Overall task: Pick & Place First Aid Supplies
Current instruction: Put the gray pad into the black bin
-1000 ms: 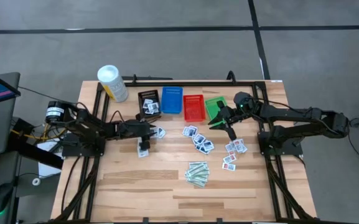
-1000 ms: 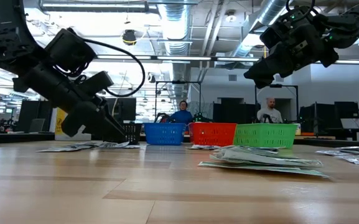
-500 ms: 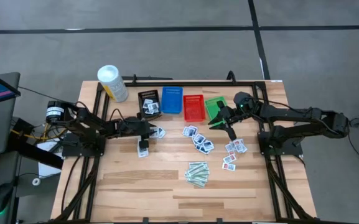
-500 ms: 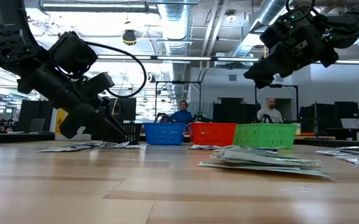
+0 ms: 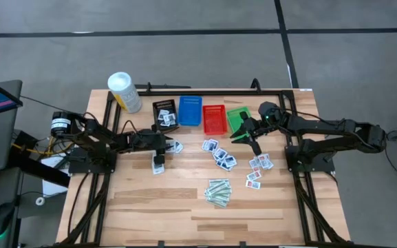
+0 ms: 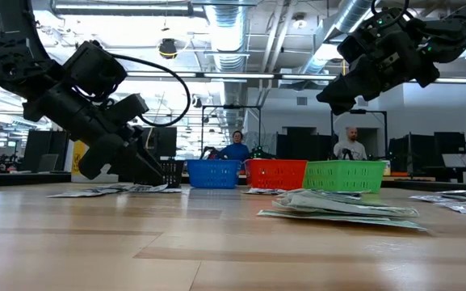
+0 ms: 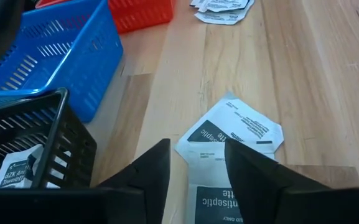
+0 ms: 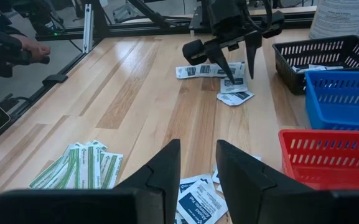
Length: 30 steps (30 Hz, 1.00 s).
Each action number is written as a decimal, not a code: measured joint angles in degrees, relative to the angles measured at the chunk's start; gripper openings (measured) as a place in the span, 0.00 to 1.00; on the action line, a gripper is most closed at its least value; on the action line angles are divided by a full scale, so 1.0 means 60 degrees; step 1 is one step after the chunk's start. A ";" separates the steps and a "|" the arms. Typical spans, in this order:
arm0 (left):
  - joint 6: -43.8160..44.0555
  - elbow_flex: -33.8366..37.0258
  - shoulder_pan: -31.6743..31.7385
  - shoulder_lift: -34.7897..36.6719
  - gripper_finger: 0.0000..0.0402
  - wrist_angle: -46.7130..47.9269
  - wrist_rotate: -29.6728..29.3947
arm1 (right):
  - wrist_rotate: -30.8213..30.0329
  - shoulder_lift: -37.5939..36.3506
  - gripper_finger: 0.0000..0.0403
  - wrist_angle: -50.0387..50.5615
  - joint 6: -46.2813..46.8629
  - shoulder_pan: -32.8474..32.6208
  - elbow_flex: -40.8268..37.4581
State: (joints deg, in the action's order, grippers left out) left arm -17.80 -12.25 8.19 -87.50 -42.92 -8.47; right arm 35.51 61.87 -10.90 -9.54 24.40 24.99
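The first aid supplies lie loose on the wooden table. There are white packets (image 5: pixel 219 153) in the middle, more (image 5: pixel 259 164) to the right, and pale-green strips (image 5: pixel 218 192) toward the near edge. Two overlapping white packets (image 7: pixel 232 127) lie flat in front of the black basket (image 5: pixel 164 112), which holds a few packets (image 7: pixel 14 171). My left gripper (image 7: pixel 196 149) slants down over these two, open, with a finger on either side of the nearer one. My right gripper (image 8: pixel 198 146) hangs raised beside the green basket (image 5: pixel 238 117), open by a narrow gap with nothing between its fingers.
Black, blue (image 5: pixel 190 110), red (image 5: pixel 215 118) and green baskets stand in a row at the far side. A white tub (image 5: pixel 124 91) stands at the far left corner. One more packet (image 5: pixel 158 167) lies near my left arm. The near part of the table is bare wood. People sit in the room beyond.
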 joint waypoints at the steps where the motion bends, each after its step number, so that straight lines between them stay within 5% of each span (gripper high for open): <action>1: 0.0000 0.0000 0.0000 0.0000 0.40 0.0000 0.0000 | 0.0000 0.0000 0.24 0.0000 0.0000 -0.0001 0.0000; 30: 0.1149 -0.0886 0.0036 -0.2650 0.41 -0.1316 0.0117 | 0.0000 0.0000 0.24 -0.0051 0.0011 0.0001 0.0000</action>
State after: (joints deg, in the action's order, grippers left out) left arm -10.91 -17.57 8.40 -103.40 -50.81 -7.77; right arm 35.51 61.87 -11.20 -9.47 24.40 24.99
